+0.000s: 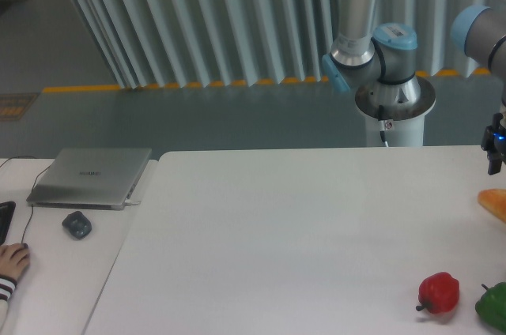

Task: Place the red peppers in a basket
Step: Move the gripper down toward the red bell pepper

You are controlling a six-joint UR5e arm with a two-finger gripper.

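The red pepper (pixel 439 293) lies on the white table (pixel 277 232) near the front right, glossy and lobed, with a short dark stem pointing left. Only a dark part of my gripper (pixel 496 152) shows at the right edge of the view, well above and behind the pepper and apart from it. Its fingers are cut off by the frame, so whether it is open or shut is not visible. No basket is in view.
A green pepper (pixel 494 306) lies just right of the red one. An orange-yellow object (pixel 494 204) pokes in at the right edge. The arm's base (pixel 393 102) stands behind the table. On the left desk are a closed laptop (pixel 91 177), a mouse (pixel 77 225) and a person's hand (pixel 12 260).
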